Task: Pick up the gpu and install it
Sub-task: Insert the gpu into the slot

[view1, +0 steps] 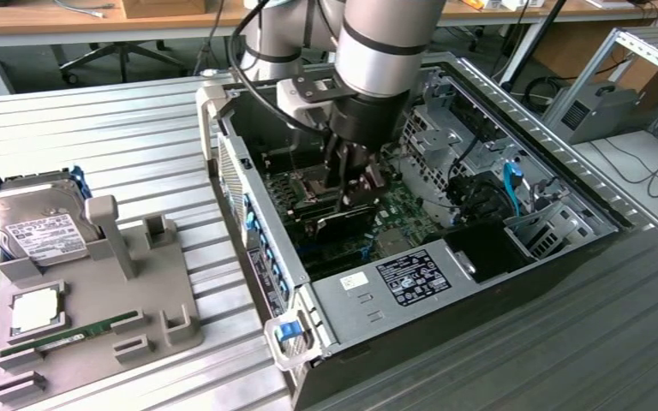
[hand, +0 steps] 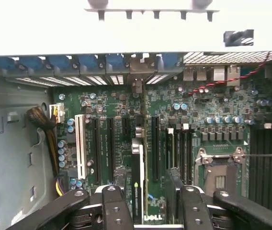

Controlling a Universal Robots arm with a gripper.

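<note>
We think the gpu is in its slot, and the job looks nearly done.

Closest to us, the fingers [hand: 113, 206] are spread wide open, one on each side of the gpu [hand: 137, 182], and they do not seem to squeeze it. The gpu stands on its thin edge between them, down on the green motherboard [hand: 208, 110] inside the computer case [view1: 421, 325]. It is off the table and looks lined up with a long black slot. We cannot tell if it is pushed all the way in. Farther back, its end points to the row of blue clips [hand: 78, 62] at the case wall. We cannot see if a clip locks it.
</note>
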